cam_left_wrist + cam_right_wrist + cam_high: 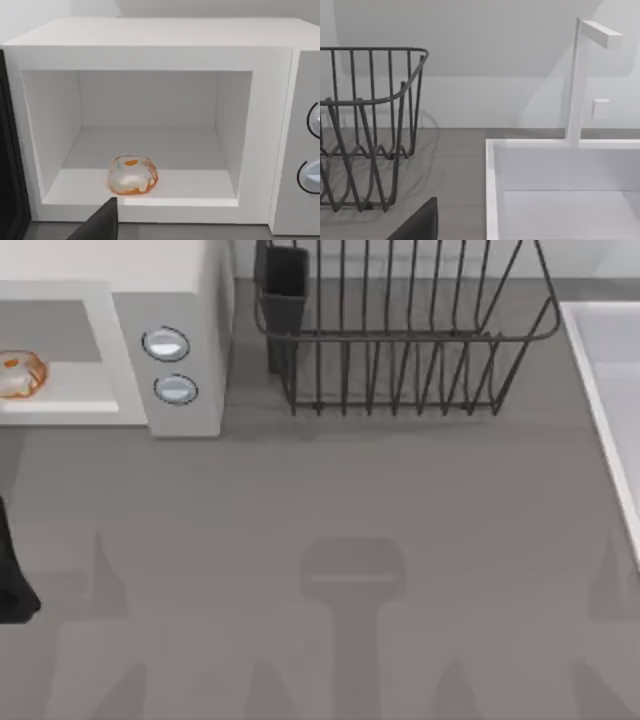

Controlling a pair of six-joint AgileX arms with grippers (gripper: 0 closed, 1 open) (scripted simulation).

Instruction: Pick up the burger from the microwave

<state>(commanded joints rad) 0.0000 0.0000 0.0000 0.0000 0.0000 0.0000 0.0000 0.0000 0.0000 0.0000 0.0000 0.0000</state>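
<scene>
The white microwave (180,300) stands at the table's back left with its cavity open toward the front. The burger (20,375), a pale bun with orange filling, lies on the cavity floor near the front lip. In the left wrist view the burger (132,174) sits left of centre inside the microwave (150,40). A dark part of my left gripper (100,225) is just in front of and below the burger, outside the opening. A dark piece of my left arm (12,575) shows at the table's left edge. My right gripper (417,222) is parked, facing the rack and sink.
A dark wire dish rack (400,340) stands at the back centre with a dark cup (285,280) at its left end. A white sink (610,390) with a faucet (577,80) lies at the right. The microwave's dark door (7,150) hangs open beside the cavity.
</scene>
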